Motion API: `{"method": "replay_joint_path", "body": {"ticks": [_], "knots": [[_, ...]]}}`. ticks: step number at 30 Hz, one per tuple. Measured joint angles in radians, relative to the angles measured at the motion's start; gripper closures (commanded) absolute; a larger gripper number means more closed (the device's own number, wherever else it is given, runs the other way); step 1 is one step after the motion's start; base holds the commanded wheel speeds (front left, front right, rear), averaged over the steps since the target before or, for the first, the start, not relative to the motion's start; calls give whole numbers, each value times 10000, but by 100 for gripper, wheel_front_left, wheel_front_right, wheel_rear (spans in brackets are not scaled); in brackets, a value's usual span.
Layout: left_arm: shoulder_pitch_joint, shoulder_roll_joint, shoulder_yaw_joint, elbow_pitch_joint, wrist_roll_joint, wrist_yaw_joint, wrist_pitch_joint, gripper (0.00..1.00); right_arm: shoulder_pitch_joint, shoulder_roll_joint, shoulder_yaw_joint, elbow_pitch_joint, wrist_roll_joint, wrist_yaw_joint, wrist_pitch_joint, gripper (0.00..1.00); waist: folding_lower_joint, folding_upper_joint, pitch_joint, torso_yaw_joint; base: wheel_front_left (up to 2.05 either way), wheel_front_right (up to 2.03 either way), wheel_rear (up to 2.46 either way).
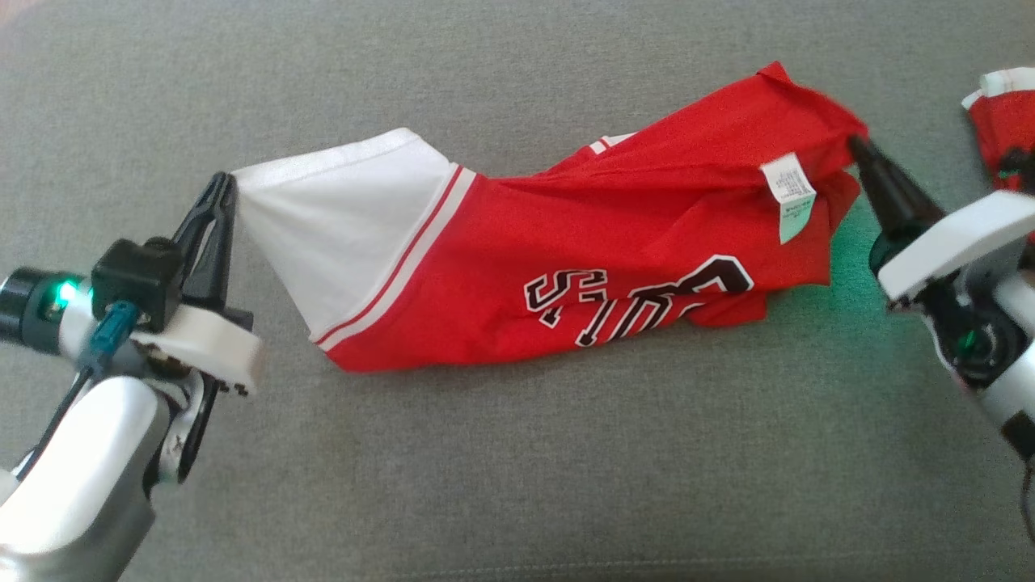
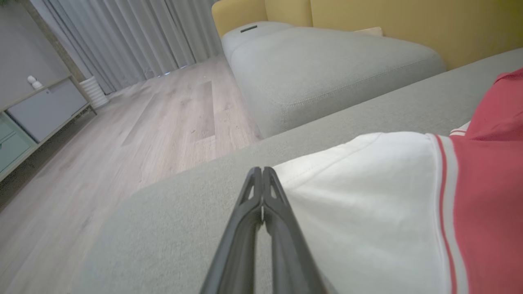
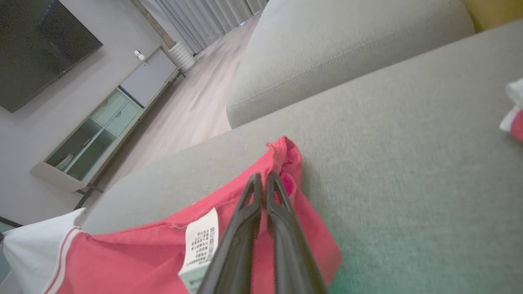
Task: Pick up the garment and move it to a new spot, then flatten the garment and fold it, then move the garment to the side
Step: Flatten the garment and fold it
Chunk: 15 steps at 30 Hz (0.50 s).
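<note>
Left gripper (image 1: 227, 183) pinches the garment (image 1: 614, 242) by its white sleeve — right gripper (image 1: 855, 146), by a red corner. The left wrist view adds a yellow backrest (image 2: 408, 24).

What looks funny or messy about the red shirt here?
The garment isn't flat: it is stretched between the left end effector, on its white end, and the right end effector, on a red corner. It is bunched and twisted, its black lettering partly folded under, and its care label hangs on the outside.

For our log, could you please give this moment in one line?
left hand: grips garment; right hand: grips garment; garment: pulled taut
</note>
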Motion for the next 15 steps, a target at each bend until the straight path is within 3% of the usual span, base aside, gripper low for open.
{"method": "replay_joint_path", "body": {"ticks": [6,11,15], "knots": [[-1226,316,36,-109,454,-554,-173,100,-1138,-426,38,-548,-79,0,-746,100,0,0,17,-182,0,0,0],[-4277,539,77,96,1051,-1699,-130,100,-3415,-736,59,-268,-834,0,-780,100,0,0,400,-297,0,0,0],[-7122,-2,115,1168,1423,-2416,-69,100,-5496,-773,88,481,-1423,0,-543,100,0,0,916,-333,0,0,0]]}}
